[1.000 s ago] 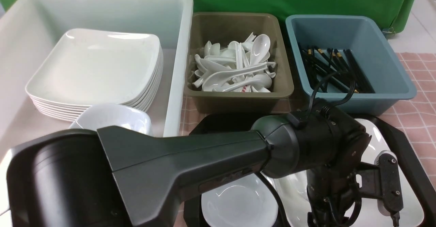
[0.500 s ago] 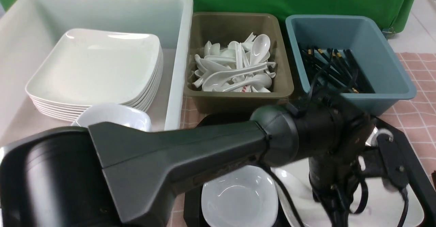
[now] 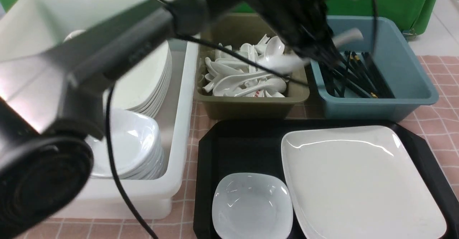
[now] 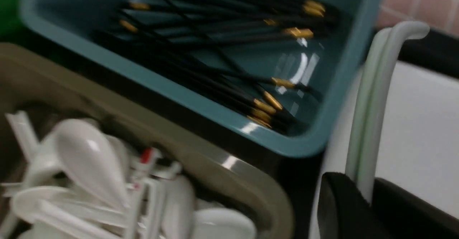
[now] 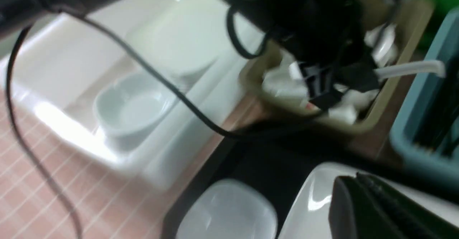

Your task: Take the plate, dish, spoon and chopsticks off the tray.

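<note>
The spoon step is under way: the left gripper point(image 4: 362, 199) is clamped on the spoon point(image 3: 290, 61), held in the air over the shared edge of the olive bin point(image 3: 251, 108) and the blue bin point(image 3: 405, 70). Next, I judge, it must shift fully over the olive bin's heap of spoons, then let go. The plate point(image 3: 358, 181) and dish point(image 3: 251, 205) sit side by side on the tray point(image 3: 244, 142); no chopsticks lie there. Half a second ago the left arm was low over the tray, hiding the plate; now it has risen towards the bins. The right gripper point(image 5: 358, 210) is outside the front view, and it is shut.
</note>
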Robot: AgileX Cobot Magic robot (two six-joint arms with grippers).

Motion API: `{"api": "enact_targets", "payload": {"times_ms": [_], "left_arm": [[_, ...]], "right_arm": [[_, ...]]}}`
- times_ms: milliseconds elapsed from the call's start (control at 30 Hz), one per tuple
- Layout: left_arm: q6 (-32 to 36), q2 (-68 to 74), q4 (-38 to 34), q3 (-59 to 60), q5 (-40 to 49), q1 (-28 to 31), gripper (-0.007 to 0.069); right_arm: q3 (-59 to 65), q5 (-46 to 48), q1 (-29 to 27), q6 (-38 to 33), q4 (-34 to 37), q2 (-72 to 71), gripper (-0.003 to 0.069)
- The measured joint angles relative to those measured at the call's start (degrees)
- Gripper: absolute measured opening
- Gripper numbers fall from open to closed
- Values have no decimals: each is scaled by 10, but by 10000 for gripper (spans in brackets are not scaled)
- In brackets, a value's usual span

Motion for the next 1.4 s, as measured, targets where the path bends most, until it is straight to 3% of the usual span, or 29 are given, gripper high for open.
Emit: {"api": "enact_targets", "payload": {"times_ms": [167,367,467,633,733,833,933,1033,1267,1400], "left_arm": [[-2,22,-65,-2,-87,70,28],[-28,75,-62,-2,-141,92,68],[-40,89,-49,-2,-143,92,129],[-146,95,26,-10,-91,93,353],[-171,82,43,-22,-31,94,398],[-156,44,29,-37,89,90,337],[-116,10,16,-33,158,69,148],[-87,-19,5,3,168,40,27],[-62,-54,3,174,180,-6,1],[-55,-44,36,243,179,-8,62]], "right_arm": [[1,-98,0,-13,4,50,30],[1,-120,0,-15,5,105,30],[2,-120,0,-15,5,117,30],[2,-116,0,-16,7,121,30],[2,-105,0,-16,7,121,30],[2,-74,0,-16,7,121,30],[2,-56,0,-16,8,121,30],[2,-38,0,-17,9,121,30],[2,32,0,-66,8,121,30],[2,130,0,-118,8,121,30]]}}
